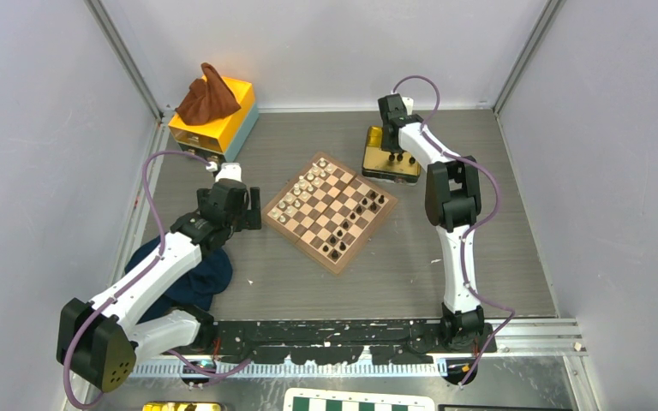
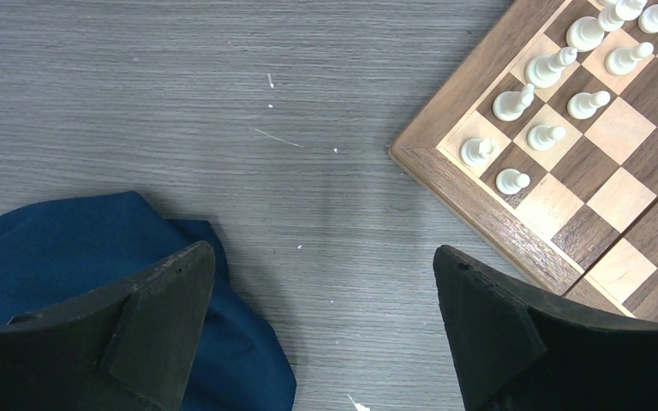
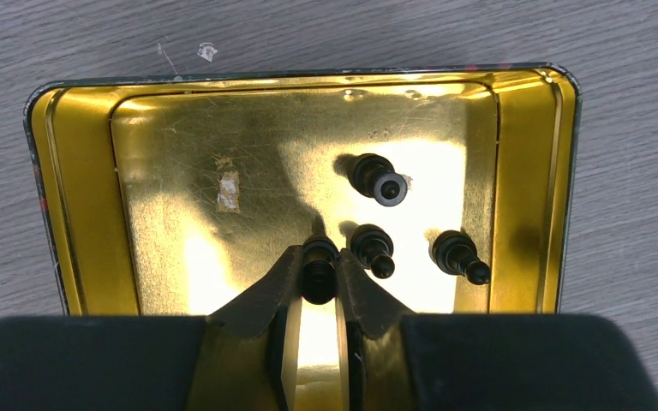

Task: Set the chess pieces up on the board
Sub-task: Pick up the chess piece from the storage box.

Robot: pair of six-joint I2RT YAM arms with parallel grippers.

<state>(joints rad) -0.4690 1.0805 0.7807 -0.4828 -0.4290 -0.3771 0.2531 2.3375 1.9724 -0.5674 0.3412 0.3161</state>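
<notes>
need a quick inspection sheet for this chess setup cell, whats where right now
surface: grey table, white specks
job's things: board with cream pieces on its left side, black chess pieces on its right; three more loose in the gold tin
clutter: blue cloth, orange box with brown cloth, green-and-white board at the near edge
grippers: left gripper open over bare table; right gripper shut on a black piece in the tin
cables: purple cable along each arm
surroundings: pale walls
</notes>
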